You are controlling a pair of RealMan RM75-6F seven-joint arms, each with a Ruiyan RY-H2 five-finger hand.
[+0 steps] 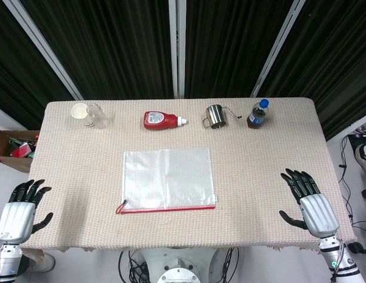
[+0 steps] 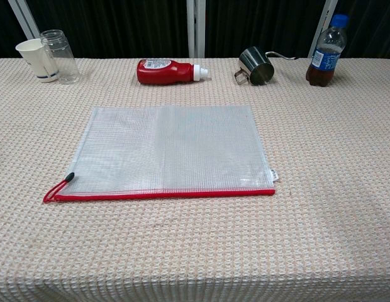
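Observation:
A clear mesh zip pouch (image 1: pixel 167 178) (image 2: pixel 168 152) with a red zipper edge lies flat in the middle of the table. My left hand (image 1: pixel 20 205) hovers at the table's near left corner, fingers spread, holding nothing. My right hand (image 1: pixel 309 200) hovers near the near right corner, fingers apart and empty. Both hands are far from the pouch and show only in the head view. Along the far edge lie a red ketchup bottle (image 1: pixel 162 120) (image 2: pixel 167 70) on its side, a steel mug (image 1: pixel 215 116) (image 2: pixel 255 66) and a cola bottle (image 1: pixel 258 113) (image 2: pixel 326 53).
A paper cup (image 1: pixel 80 111) (image 2: pixel 36 50) and a clear glass jar (image 1: pixel 96 116) (image 2: pixel 59 55) stand at the far left. A cardboard box (image 1: pixel 15 148) with items sits on the floor left of the table. A beige woven cloth (image 1: pixel 260 165) covers the table.

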